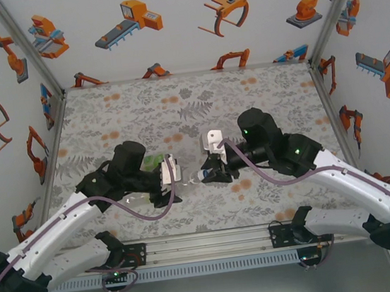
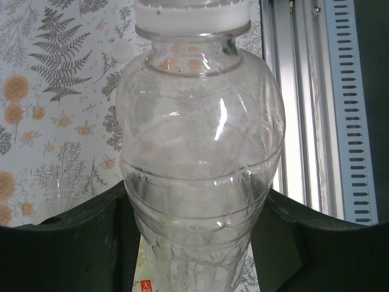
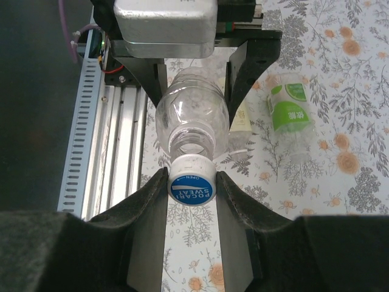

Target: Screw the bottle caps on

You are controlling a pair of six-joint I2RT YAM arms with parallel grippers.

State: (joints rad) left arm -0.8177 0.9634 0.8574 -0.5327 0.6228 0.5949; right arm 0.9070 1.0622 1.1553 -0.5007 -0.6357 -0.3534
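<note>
My left gripper (image 2: 197, 246) is shut on the body of a clear unlabelled bottle (image 2: 200, 164), held off the table with its neck pointing at the right arm. A white bottle cap (image 3: 191, 187) with a blue top is pinched between the fingers of my right gripper (image 3: 191, 190). The cap sits right against the mouth of the bottle (image 3: 191, 115); I cannot tell whether its threads have caught. From the left wrist the cap (image 2: 191, 18) covers the neck. From above, the left gripper (image 1: 170, 174) and right gripper (image 1: 212, 172) face each other mid-table.
A green-labelled bottle (image 3: 292, 112) lies on the floral table beyond the held one, partly behind the left arm (image 1: 152, 160). A pale-labelled bottle (image 3: 241, 121) lies below the held bottle. The aluminium rail (image 3: 115, 152) runs along the near table edge.
</note>
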